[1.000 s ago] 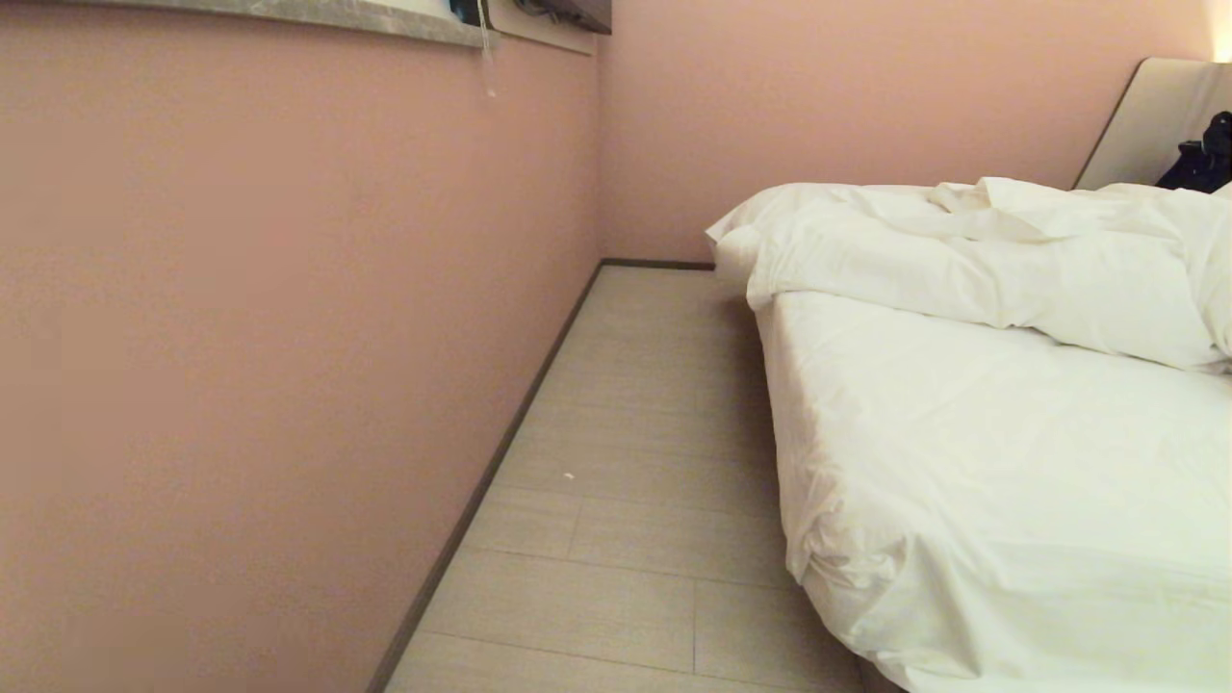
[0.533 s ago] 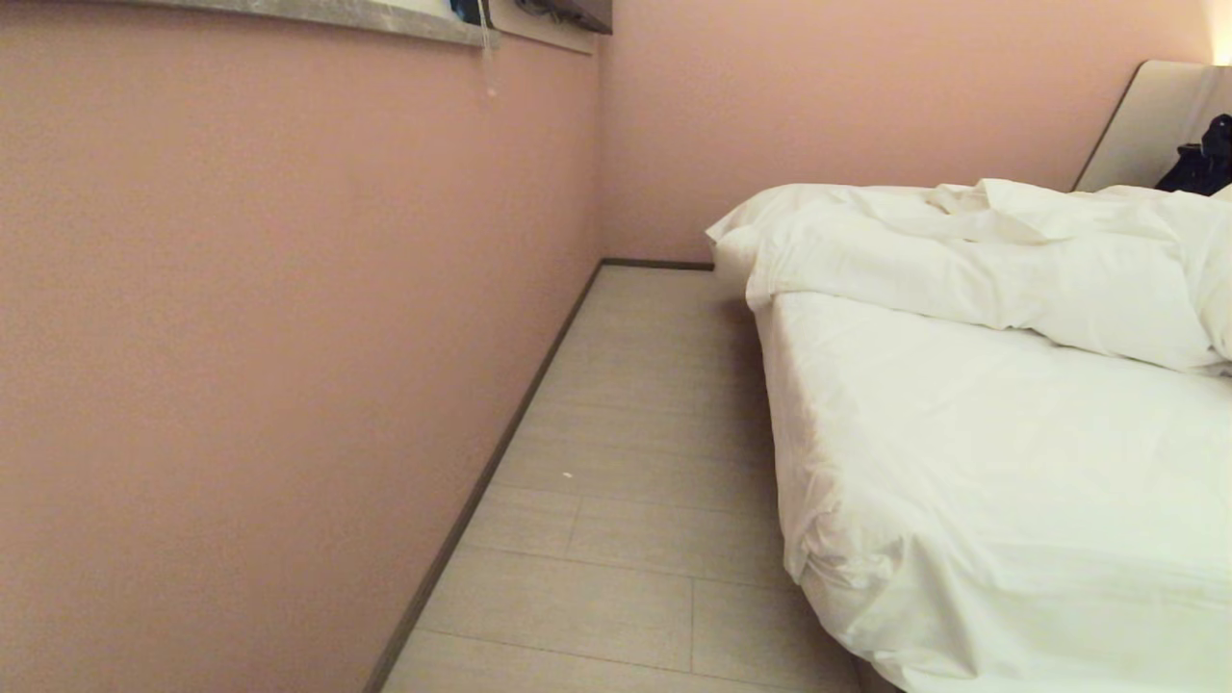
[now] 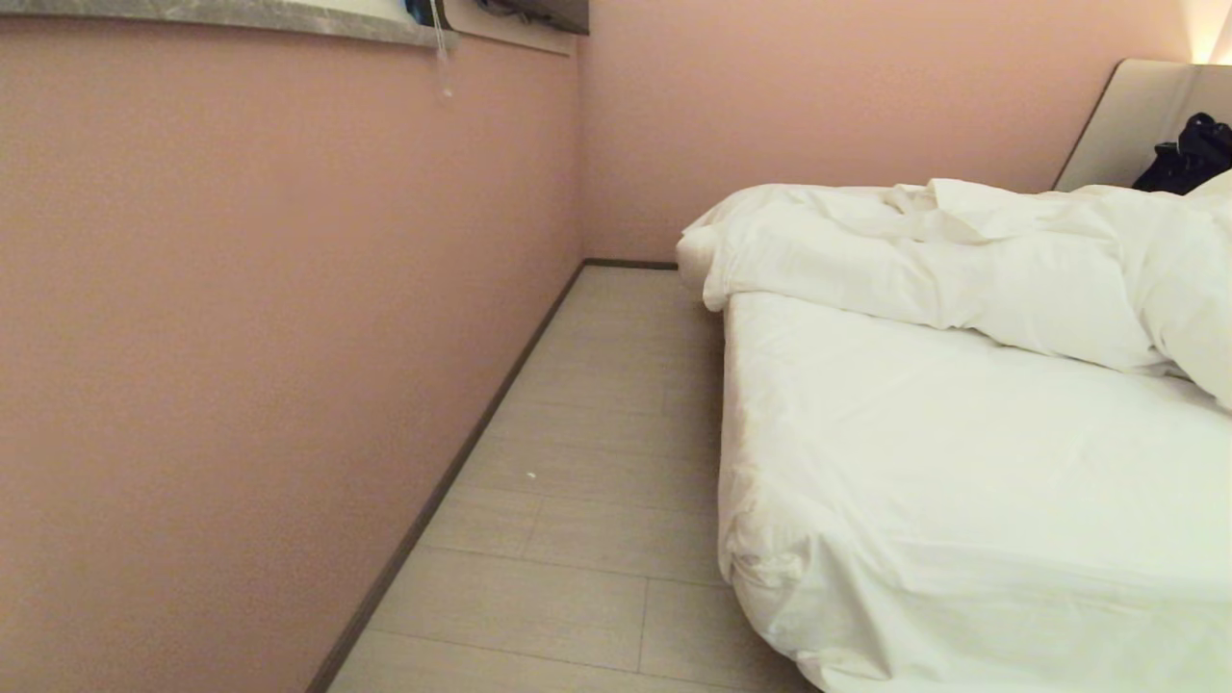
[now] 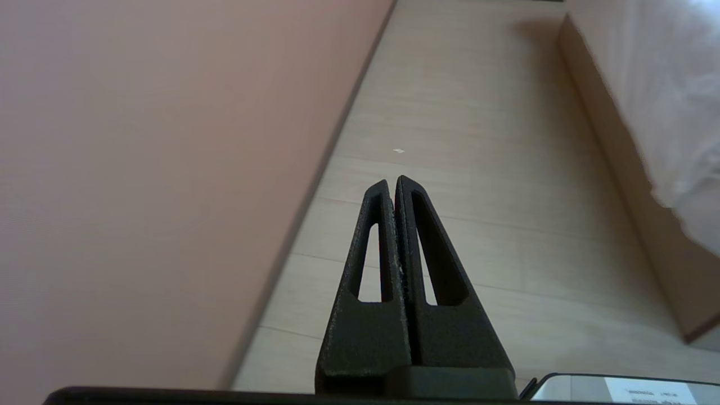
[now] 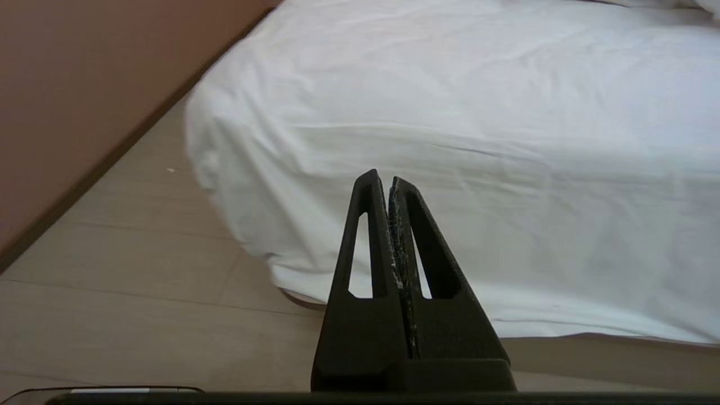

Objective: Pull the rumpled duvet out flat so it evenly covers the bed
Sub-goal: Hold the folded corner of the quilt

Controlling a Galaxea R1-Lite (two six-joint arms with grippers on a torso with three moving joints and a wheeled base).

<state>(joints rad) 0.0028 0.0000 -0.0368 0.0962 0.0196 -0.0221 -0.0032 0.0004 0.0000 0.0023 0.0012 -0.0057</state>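
White bedding fills the right of our head view: the duvet lies bunched in a thick ridge across the far part of the bed, toward the headboard, leaving the sheet bare on the near part. A dark bundle rests against the headboard. To the left run a strip of floor and the pink wall. Neither arm shows here, so we judge that we are not yet near enough to the duvet to work on it.

From our left wrist we see the left gripper pinched together with nothing between its fingers, pointing along the floor between wall and bed base. It is held out level while we shift sideways to the right, along the foot of the bed.

From our right wrist the right gripper is likewise closed tight and empty, aimed at the near corner of the bed where the sheet drapes over the side. It touches nothing.

We judge the pulling has not begun: the duvet is well apart from both grippers, and we would need to come closer to its near edge and open a gripper first.
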